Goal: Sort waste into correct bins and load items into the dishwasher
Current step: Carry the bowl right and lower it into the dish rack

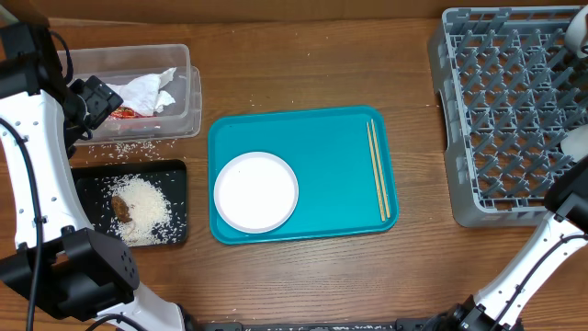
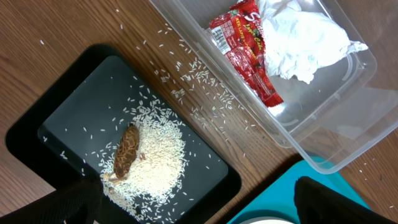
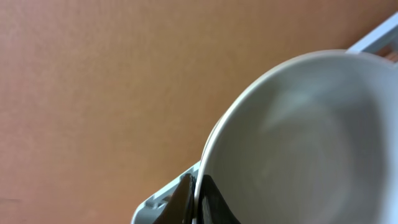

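The clear tub (image 1: pixel 179 115) holds crumpled white napkins (image 1: pixel 147 92) and a red wrapper (image 1: pixel 124 113); both also show in the left wrist view, napkins (image 2: pixel 298 37) and wrapper (image 2: pixel 245 50). The black tray (image 1: pixel 175 175) holds white rice (image 1: pixel 142 207) and a brown lump (image 1: pixel 121 209). My left gripper (image 2: pixel 199 205) is open and empty, above the gap between tub and black tray. A white plate (image 1: pixel 255 191) and chopsticks (image 1: pixel 377 170) lie on the teal tray (image 1: pixel 331 138). My right gripper (image 3: pixel 198 186) is shut on the rim of a pale bowl (image 3: pixel 298 137) at the grey dish rack (image 1: pixel 505 110).
Loose rice grains (image 1: pixel 129 147) lie on the wooden table between the tub and the black tray. A pale rounded item (image 1: pixel 579 32) shows at the rack's far right corner. The right arm (image 1: pixel 551 239) rises at the front right, next to the rack.
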Controlling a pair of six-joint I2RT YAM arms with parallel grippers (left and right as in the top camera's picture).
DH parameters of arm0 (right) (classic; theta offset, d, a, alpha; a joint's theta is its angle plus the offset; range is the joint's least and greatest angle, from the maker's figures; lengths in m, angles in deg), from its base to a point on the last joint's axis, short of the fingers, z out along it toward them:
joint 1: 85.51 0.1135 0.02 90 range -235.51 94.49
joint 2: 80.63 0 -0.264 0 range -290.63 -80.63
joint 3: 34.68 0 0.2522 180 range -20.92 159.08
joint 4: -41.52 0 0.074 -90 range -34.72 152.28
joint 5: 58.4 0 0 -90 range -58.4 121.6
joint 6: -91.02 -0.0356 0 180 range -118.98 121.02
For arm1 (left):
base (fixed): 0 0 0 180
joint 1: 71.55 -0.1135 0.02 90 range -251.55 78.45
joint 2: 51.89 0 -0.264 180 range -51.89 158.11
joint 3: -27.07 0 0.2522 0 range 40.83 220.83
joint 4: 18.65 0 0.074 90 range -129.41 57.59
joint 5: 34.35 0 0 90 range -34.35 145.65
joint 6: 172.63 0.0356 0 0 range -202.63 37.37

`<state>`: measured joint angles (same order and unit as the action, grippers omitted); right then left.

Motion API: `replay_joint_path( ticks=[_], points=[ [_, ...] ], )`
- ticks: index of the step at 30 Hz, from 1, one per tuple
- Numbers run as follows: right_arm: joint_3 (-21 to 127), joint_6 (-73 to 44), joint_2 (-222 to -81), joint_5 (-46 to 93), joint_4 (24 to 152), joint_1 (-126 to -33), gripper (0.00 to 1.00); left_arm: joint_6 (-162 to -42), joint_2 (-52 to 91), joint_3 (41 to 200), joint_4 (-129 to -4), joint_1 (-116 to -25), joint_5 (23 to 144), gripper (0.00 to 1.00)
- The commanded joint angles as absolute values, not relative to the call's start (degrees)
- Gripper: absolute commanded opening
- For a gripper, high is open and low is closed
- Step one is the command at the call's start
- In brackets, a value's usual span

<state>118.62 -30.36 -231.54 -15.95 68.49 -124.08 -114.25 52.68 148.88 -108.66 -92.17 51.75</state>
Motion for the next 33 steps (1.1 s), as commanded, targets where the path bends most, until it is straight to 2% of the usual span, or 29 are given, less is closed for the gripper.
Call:
replay_joint_path(
  ticks=[1,10,11,13,17,22,27,33],
  points=[
    [118.8,-33.6,-231.6,-16.1,70.8,-125.0,0.04,-114.6,51.9,149.2,-108.6,-91.8,51.2,1.0],
    [119.0,-33.4,-231.6,-15.4,82.2,-129.8,0.04,-114.6,51.9,149.2,-108.6,-91.8,51.2,1.0],
    [119.0,-33.7,-231.6,-16.7,82.4,-130.5,0.06,-114.6,51.9,149.2,-108.6,-91.8,51.2,1.0],
    [119.0,-35.2,-231.6,-19.2,82.5,-131.7,0.2,-114.6,51.9,149.2,-108.6,-91.8,51.2,1.0],
    [119.1,-38.6,-231.2,-24.7,82.5,-134.0,0.23,-114.6,51.9,149.2,-108.6,-91.8,51.2,1.0],
    [119.1,-39.7,-228.3,-24.4,84.5,-136.1,0.23,-114.6,51.9,149.2,-108.6,-91.8,51.2,1.0],
    [119.1,-38.7,-221.4,-14.6,91.2,-136.4,0.24,-114.6,51.9,149.2,-108.6,-91.8,51.2,1.0],
    [119.1,-37.2,-214.9,5.4,99.5,-133.9,0.27,-114.6,51.9,149.2,-108.6,-91.8,51.2,1.0]
  ],
)
